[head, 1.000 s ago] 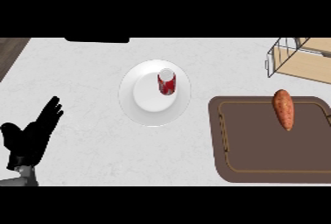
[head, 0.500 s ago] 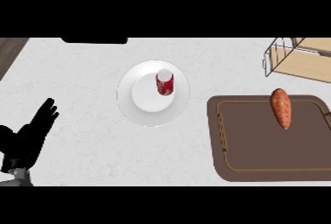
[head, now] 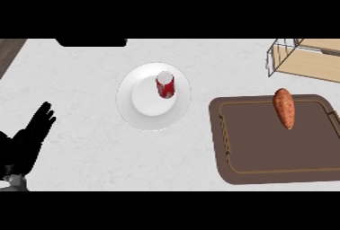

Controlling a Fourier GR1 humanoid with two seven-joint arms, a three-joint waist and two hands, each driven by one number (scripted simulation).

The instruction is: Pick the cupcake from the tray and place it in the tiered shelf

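Red drink can stands upright on the white plate [head: 143, 117] at bench [head: 86, 67] centre, not on the brown tray [head: 266, 152], which carries only a sweet potato [head: 284, 108]. You should expect a firm, smooth item, best taken low around the can. The left robot hand [head: 30, 139] rests open and empty at the left edge, well apart; the right one is out of view, the tiered shelf [head: 305, 58] at upper right.

orange oblong item [head: 284, 108], perhaps a sweet potato, on brown tray [head: 266, 152], wooden shelf [head: 312, 60] beyond
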